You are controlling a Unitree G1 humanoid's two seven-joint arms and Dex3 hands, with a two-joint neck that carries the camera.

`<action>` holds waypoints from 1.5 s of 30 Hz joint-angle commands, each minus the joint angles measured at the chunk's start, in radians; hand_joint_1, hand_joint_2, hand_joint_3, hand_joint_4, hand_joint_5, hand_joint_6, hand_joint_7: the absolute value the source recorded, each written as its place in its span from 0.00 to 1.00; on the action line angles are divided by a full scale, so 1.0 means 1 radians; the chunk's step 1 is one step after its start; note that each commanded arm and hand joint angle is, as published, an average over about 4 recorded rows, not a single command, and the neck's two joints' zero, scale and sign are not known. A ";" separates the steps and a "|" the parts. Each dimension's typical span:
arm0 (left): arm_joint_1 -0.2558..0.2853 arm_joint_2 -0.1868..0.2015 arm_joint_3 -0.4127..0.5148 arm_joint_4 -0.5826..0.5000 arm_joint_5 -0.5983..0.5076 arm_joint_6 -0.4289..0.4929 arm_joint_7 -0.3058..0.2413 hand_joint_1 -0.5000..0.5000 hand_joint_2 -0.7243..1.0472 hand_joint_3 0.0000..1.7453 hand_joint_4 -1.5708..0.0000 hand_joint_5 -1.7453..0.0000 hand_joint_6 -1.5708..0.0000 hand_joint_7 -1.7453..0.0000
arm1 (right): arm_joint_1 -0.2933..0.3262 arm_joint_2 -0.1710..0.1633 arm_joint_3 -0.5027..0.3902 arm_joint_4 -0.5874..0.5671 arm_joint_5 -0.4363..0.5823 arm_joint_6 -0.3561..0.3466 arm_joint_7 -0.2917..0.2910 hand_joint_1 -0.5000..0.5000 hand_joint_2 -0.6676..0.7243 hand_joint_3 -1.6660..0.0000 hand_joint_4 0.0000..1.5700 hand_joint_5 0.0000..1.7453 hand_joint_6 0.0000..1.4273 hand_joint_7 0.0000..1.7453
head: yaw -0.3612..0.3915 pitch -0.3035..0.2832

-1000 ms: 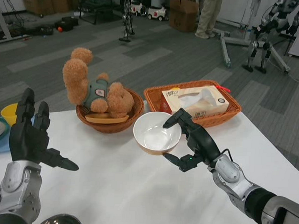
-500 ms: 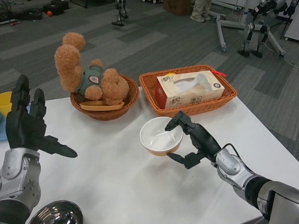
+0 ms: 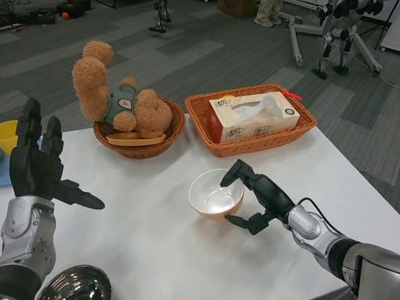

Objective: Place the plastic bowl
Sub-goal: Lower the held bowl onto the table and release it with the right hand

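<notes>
Gripping the plastic bowl at its right rim, the right hand has fingers over the far edge and the thumb under the near side; the bowl sits low at the white table, near-centre, though contact with the surface is unclear. Far behind it lie a basket with a tissue box and another with a teddy bear. The left hand hovers at the left, upright, fingers spread, holding nothing.

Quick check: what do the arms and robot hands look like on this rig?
Both forearms are silver metal with rounded casings. The left robot hand and right robot hand are matte black with slim, segmented fingers. A thin black cable loops above the right wrist. No legible markings.
</notes>
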 commanded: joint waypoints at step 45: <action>0.036 0.007 0.026 -0.018 -0.008 -0.006 0.002 0.00 0.15 0.00 1.00 1.00 1.00 1.00 | 0.012 -0.004 0.051 0.013 -0.050 0.255 0.157 0.04 0.09 0.13 0.01 0.87 0.00 0.75 | 0.009 -0.043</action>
